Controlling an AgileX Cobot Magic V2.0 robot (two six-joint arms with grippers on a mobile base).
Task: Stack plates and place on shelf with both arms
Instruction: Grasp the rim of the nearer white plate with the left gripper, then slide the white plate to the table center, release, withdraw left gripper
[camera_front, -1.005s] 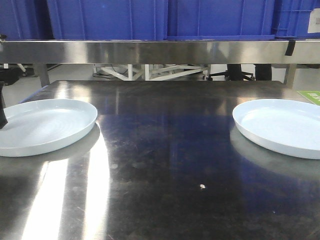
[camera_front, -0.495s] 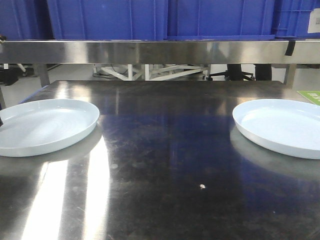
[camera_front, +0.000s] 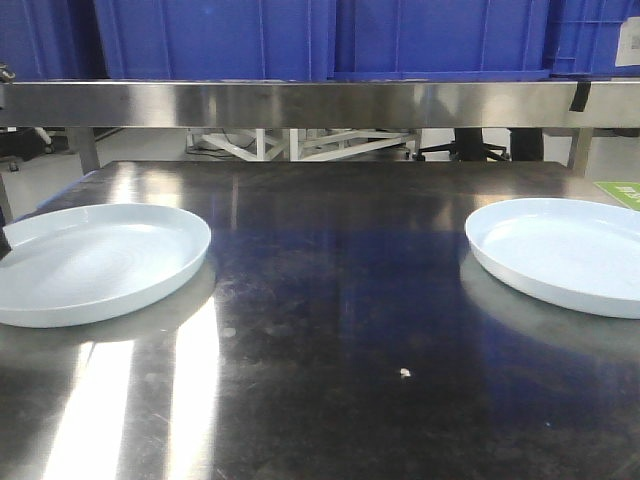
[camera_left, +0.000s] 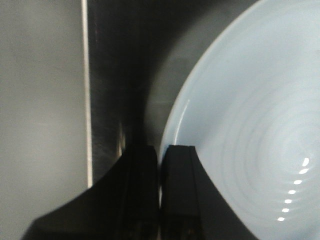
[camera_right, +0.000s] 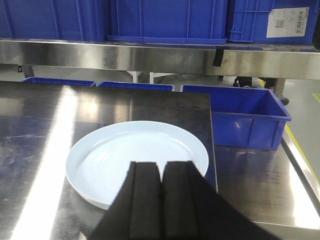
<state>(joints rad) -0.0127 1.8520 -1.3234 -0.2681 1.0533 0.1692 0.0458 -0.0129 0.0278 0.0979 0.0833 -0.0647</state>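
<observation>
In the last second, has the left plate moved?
Yes. The left plate has slid rightward, toward the right plate, which stayed put, narrowing the gap of tabletop between them.

L end effector (camera_left: 160, 155) & R end effector (camera_right: 160, 167) — matte blk, blocky, flat-tipped.

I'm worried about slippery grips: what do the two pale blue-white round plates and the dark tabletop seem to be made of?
Left pale blue-white round plate and right plate: probably glazed ceramic or melamine, glossy, with sharp highlights on faint concentric rings. Dark tabletop: brushed stainless steel, mirror-like reflections and fine scratches.
</observation>
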